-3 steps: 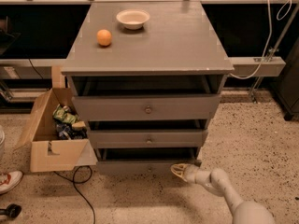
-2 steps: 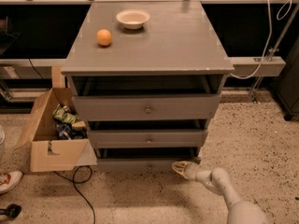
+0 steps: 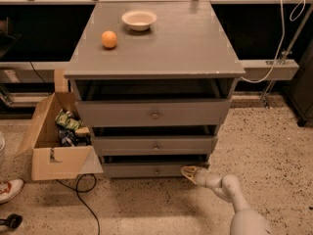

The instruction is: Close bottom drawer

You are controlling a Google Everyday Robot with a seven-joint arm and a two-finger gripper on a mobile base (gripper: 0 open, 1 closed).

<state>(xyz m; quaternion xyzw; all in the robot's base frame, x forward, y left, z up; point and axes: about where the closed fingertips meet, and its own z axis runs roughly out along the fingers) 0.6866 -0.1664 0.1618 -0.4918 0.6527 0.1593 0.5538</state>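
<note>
The grey cabinet (image 3: pixel 156 43) has three drawers, all standing a little way out. The bottom drawer (image 3: pixel 146 170) is the lowest, a wide shallow grey front with a small round knob (image 3: pixel 157 170). It sticks out slightly, with a dark gap above it. My gripper (image 3: pixel 189 173) is low near the floor, its tip at the right end of the bottom drawer's front. The white arm (image 3: pixel 230 195) runs back to the lower right.
An orange (image 3: pixel 109 38) and a white bowl (image 3: pixel 139 19) sit on the cabinet top. An open cardboard box (image 3: pixel 54 141) with packets stands against the cabinet's left side. A black cable (image 3: pixel 80 199) lies on the speckled floor. A shoe (image 3: pixel 10 190) lies at far left.
The gripper has moved slightly towards the bottom drawer's right end. The drawer front looks a little further in than before.
</note>
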